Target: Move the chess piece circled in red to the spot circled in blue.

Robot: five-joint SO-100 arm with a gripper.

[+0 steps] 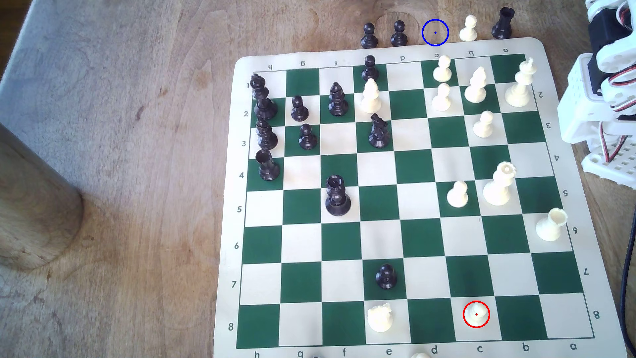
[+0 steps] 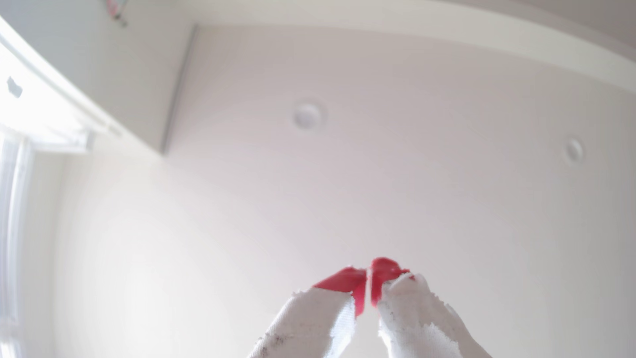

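Note:
The chess piece [image 1: 476, 312], a cream-white pawn ringed in red, stands on square c8 near the board's front edge in the exterior view. The spot [image 1: 435, 32], a blue ring with a centre dot on bare wood, lies beyond the board's far edge, between a black pawn [image 1: 399, 33] and a cream pawn [image 1: 468, 29]. In the wrist view my gripper [image 2: 368, 275] points up at a white ceiling, its red-tipped fingers [image 2: 347, 280] pressed together with nothing between them. The arm's white body [image 1: 605, 96] stands folded at the exterior view's right edge, far from the pawn.
The green-and-cream board [image 1: 413, 213] carries several black pieces on the exterior view's left half and cream pieces on its right half. A cream knight [image 1: 379, 318] stands on e8, a black pawn [image 1: 386, 276] on e7. A black rook [image 1: 503, 23] stands off-board. A wooden cylinder [image 1: 31, 206] rises at left.

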